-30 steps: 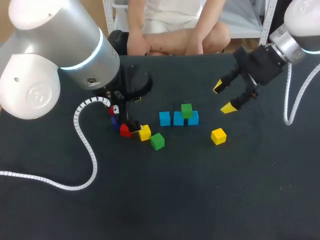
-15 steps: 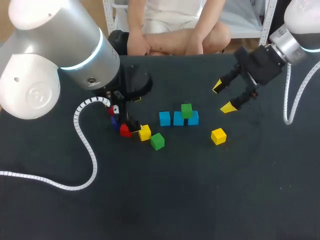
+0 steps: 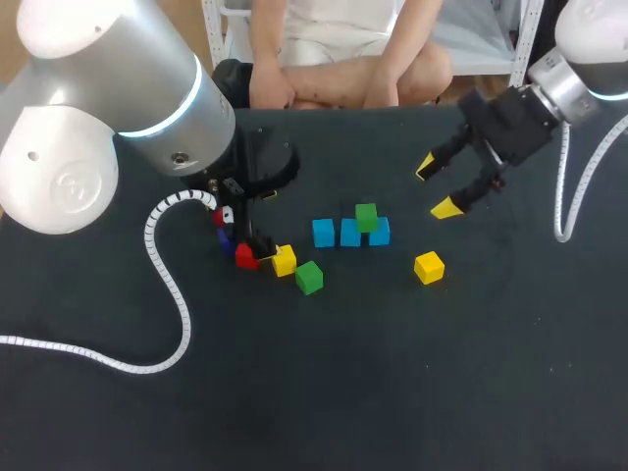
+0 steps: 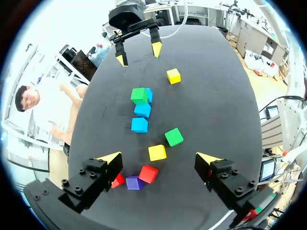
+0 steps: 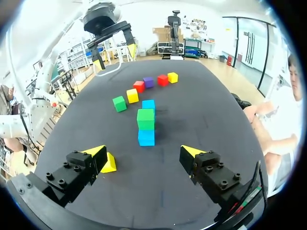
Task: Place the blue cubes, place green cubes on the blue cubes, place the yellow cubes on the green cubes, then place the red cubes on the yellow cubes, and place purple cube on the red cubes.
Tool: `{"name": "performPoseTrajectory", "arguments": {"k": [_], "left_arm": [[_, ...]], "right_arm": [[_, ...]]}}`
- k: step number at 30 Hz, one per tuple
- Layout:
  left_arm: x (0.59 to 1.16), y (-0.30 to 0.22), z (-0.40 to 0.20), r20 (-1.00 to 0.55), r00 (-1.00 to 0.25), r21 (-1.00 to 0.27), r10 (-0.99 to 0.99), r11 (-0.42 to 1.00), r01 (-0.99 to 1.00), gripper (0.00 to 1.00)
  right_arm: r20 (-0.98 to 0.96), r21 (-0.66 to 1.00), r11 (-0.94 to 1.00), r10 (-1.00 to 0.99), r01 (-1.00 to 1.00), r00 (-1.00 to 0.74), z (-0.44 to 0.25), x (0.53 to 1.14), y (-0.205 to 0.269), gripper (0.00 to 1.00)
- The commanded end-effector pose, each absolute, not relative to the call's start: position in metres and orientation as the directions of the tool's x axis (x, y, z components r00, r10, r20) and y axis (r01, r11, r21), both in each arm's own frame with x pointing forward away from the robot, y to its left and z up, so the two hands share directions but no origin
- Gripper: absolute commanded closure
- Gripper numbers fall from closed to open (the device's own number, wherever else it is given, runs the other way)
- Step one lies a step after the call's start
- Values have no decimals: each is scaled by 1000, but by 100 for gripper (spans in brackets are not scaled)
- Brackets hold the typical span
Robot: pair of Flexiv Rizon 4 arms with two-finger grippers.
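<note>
Three blue cubes (image 3: 324,233) lie in a row at mid-table, and a green cube (image 3: 366,217) sits on top of the right-hand pair. A loose green cube (image 3: 309,278), a yellow cube (image 3: 285,260), a red cube (image 3: 246,256) and a purple cube (image 4: 135,182) lie by my left gripper (image 4: 159,160). It hangs open above them, holding nothing. Another yellow cube (image 3: 428,267) lies alone to the right. My right gripper (image 3: 439,188) hovers open and empty at the back right, with that yellow cube (image 5: 109,163) beside one finger.
A second red cube (image 5: 163,80) and one more yellow cube (image 5: 172,77) lie at the far end of the loose line, under my left arm (image 3: 128,88). A white coiled cable (image 3: 167,294) trails over the dark table's left side.
My right gripper has drifted very slightly toward the table's far edge. The cubes and the left arm have stayed put.
</note>
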State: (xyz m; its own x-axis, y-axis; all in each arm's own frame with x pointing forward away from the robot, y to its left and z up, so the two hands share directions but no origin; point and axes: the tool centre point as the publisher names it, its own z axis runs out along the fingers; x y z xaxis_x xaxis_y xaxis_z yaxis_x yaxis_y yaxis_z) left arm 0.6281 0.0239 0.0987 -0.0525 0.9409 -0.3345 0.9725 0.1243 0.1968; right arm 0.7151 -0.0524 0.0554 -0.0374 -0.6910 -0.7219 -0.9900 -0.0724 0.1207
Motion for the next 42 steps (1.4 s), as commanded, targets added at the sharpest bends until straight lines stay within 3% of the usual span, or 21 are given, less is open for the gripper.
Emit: {"name": "performPoseTrajectory", "arguments": {"k": [1,33,42], "left_arm": [[630,23,99,-332,-52,194,942,122,973,0],[630,23,99,-332,-52,194,942,122,973,0],[620,-3,103,-216,67,198,974,-23,980,0]], "right_arm": [[-722,114,-67,-691,-991,-37,55,715,-53,0],[-707,110,-63,-706,-992,-34,55,715,-52,0],[-707,110,-63,-706,-992,-34,55,715,-52,0]]}}
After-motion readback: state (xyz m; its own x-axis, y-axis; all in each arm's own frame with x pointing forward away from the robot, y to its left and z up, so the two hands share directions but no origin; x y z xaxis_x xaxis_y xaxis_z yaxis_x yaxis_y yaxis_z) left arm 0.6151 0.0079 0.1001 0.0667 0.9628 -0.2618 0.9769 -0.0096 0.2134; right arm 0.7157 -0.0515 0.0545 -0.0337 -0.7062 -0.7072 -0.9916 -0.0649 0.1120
